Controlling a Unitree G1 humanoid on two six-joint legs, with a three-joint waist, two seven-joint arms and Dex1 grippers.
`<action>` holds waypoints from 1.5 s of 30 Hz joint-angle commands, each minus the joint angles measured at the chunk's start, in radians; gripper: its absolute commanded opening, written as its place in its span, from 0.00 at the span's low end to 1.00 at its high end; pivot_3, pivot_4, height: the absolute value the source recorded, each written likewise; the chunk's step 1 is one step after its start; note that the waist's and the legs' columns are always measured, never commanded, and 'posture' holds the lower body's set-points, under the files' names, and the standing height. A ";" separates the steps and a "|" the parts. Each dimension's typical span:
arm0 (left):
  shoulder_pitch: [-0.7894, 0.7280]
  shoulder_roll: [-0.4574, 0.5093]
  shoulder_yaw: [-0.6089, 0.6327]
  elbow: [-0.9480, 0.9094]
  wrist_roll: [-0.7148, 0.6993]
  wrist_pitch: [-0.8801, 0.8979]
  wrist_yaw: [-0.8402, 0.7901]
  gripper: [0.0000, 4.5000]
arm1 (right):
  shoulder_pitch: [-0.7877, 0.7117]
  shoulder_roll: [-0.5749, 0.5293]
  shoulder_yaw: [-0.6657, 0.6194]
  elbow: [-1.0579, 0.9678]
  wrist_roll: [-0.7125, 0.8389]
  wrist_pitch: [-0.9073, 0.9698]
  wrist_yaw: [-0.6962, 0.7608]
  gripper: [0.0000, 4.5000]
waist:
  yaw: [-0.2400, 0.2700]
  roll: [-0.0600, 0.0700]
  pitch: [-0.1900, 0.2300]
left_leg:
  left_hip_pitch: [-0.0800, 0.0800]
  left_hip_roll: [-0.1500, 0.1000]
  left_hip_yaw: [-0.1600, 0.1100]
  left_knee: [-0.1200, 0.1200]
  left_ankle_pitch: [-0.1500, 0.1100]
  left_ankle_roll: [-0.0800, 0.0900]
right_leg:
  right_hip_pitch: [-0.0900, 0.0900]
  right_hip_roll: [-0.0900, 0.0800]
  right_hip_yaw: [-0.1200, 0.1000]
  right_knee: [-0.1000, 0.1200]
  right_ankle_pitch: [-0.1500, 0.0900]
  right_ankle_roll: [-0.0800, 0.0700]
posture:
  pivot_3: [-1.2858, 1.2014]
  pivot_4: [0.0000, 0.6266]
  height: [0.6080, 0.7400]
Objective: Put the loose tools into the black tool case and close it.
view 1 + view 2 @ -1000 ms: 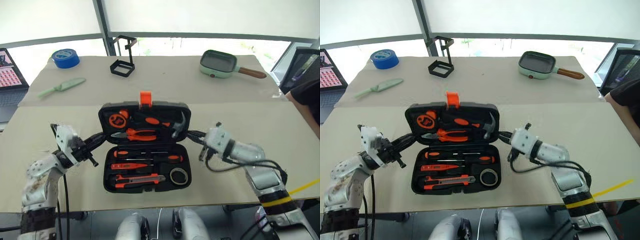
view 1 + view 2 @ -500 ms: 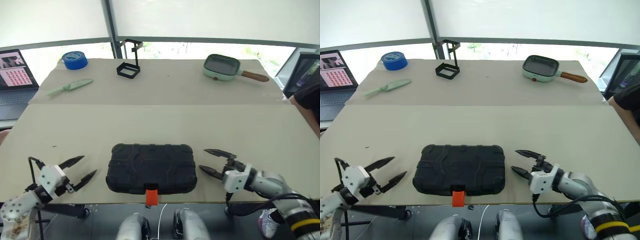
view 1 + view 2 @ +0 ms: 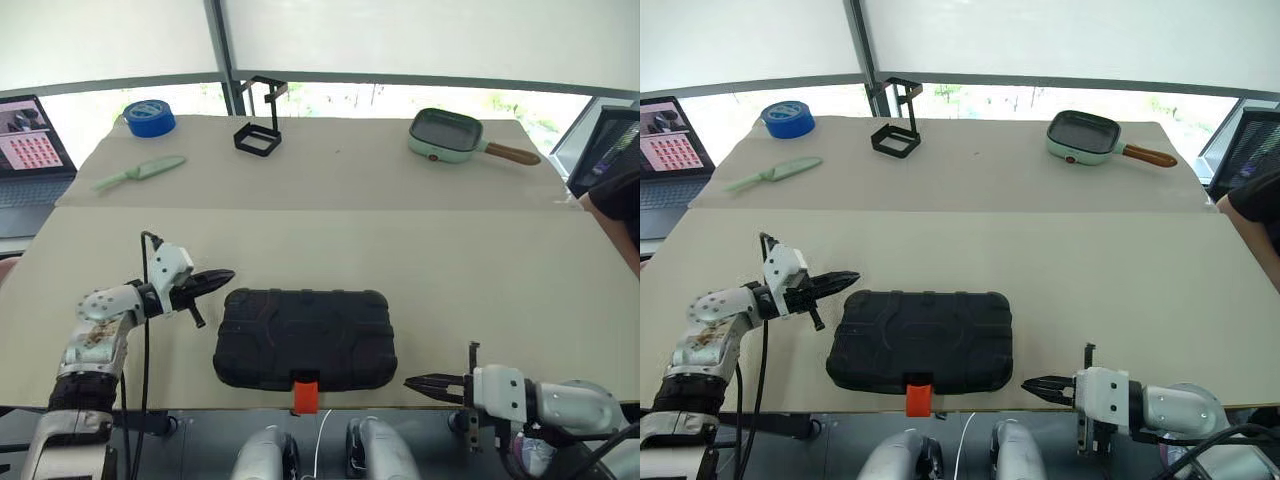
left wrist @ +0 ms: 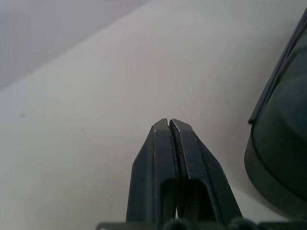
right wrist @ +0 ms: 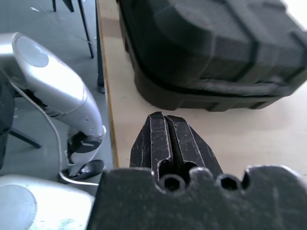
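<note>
Left gripper (image 3: 222,275) first: its jaws are pressed flat together with nothing between them, tips hovering just off the far left corner of the black tool case (image 3: 304,338), a sliver of desk (image 3: 450,280) showing between tip and case in the wrist view. Right gripper (image 3: 415,382) likewise, jaws pinched tight and empty, tips aimed across at the case's near right corner, close beside it but apart, right at the near edge of the desk.

Between the two sets of jaws lies the case, lid down, flat on the desk, its orange latch (image 3: 305,392) hanging over the near edge. No loose tools lie on the desk around it, so by my reckoning they are inside. Whether that latch is properly snapped home I can't quite say from here; it looks folded down, but the angle is poor.

Why pinched jaws on either side? A fair guess: closed tips make good blunt pushers, and flanking the case at opposite corners lets them steady or press it while the latch gets seated.

Farther out from the left jaws, well beyond the case, sit the pale green knife (image 3: 139,173), the blue tape roll (image 3: 150,117) and the black wire stand (image 3: 259,126). Far off on the right side a green pan (image 3: 446,132) rests near the desk's back edge, and a person's sleeve (image 3: 617,210) pokes in at the right.
</note>
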 commanded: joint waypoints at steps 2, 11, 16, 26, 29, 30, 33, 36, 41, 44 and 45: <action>-0.088 0.006 -0.070 0.090 0.073 -0.052 -0.064 0.01 | -0.125 0.106 0.090 -0.045 -0.079 0.132 -0.021 0.01 | 0.003 -0.002 0.000 | -0.001 0.000 0.000 0.001 0.000 0.000 | -0.001 0.001 0.000 0.000 0.000 0.000 | 0.52 0.24 1.00; -0.048 0.035 -0.015 0.113 0.070 -0.049 -0.020 0.01 | -0.362 0.315 0.115 0.101 -0.233 0.228 -0.117 0.01 | -0.008 -0.003 0.000 | -0.002 0.001 0.000 0.004 0.000 0.000 | -0.002 0.002 0.001 0.002 0.001 -0.002 | 0.52 0.24 1.00; 0.032 0.032 0.062 0.033 0.005 0.019 0.030 0.01 | -0.466 0.392 0.103 0.221 -0.288 0.226 -0.166 0.01 | -0.017 -0.003 0.000 | -0.002 0.001 0.000 0.004 0.000 0.000 | -0.002 0.001 0.001 0.003 0.001 -0.003 | 0.52 0.24 1.00; 0.079 0.040 0.249 -0.306 -0.266 0.280 0.097 0.01 | -0.518 0.331 0.017 0.347 -0.185 0.168 -0.009 0.01 | -0.003 -0.004 0.000 | -0.004 0.001 -0.001 0.005 0.000 -0.001 | -0.001 -0.002 0.000 0.002 0.003 -0.005 | 0.52 0.24 1.00; 0.038 0.037 0.194 -0.447 -0.361 0.438 0.076 0.01 | -0.481 0.317 -0.007 0.321 -0.156 0.191 0.017 0.01 | 0.000 -0.003 0.000 | -0.004 0.001 -0.002 0.005 0.000 -0.001 | -0.001 -0.002 0.000 0.002 0.002 -0.005 | 0.52 0.24 1.00; 0.023 0.034 0.136 -0.488 -0.349 0.459 0.058 0.01 | -0.454 0.308 -0.015 0.292 -0.130 0.227 0.032 0.01 | 0.002 -0.003 0.000 | -0.004 0.000 -0.001 0.005 0.000 -0.001 | -0.001 -0.001 0.000 0.003 0.003 -0.005 | 0.52 0.24 1.00; -0.018 0.008 -0.025 -0.534 -0.265 0.485 0.048 0.01 | -0.382 0.294 -0.031 0.181 -0.034 0.335 0.070 0.01 | 0.006 -0.003 0.000 | -0.002 -0.001 0.000 0.005 0.000 -0.001 | 0.001 0.000 0.001 0.003 0.002 -0.004 | 0.52 0.24 1.00; -0.053 -0.018 -0.168 -0.517 -0.151 0.529 0.102 0.01 | -0.352 0.315 -0.033 0.082 0.008 0.375 0.054 0.01 | -0.002 -0.003 0.000 | -0.001 -0.001 0.001 0.005 0.000 -0.001 | 0.001 0.002 0.002 0.003 0.001 -0.002 | 0.52 0.24 1.00; -0.032 -0.019 -0.319 -0.520 -0.053 0.606 0.116 0.01 | -0.301 0.325 -0.007 -0.004 0.005 0.416 0.046 0.01 | -0.002 0.002 -0.004 | 0.003 0.000 0.000 0.003 0.001 -0.002 | 0.002 0.003 0.004 0.004 0.000 -0.002 | 0.52 0.24 1.00; -0.005 -0.023 -0.348 -0.505 -0.011 0.612 0.150 0.01 | -0.277 0.346 0.023 -0.033 -0.005 0.426 0.035 0.01 | 0.003 0.003 -0.013 | 0.005 0.000 -0.001 0.002 0.001 -0.002 | 0.003 0.002 0.004 0.003 0.000 -0.002 | 0.52 0.24 1.00; 0.003 -0.036 -0.332 -0.513 -0.027 0.632 0.167 0.01 | -0.279 0.361 0.043 -0.034 -0.016 0.428 0.027 0.01 | 0.003 0.003 -0.016 | 0.005 0.000 0.000 0.002 0.000 -0.001 | 0.004 0.002 0.004 0.003 0.000 -0.002 | 0.52 0.24 1.00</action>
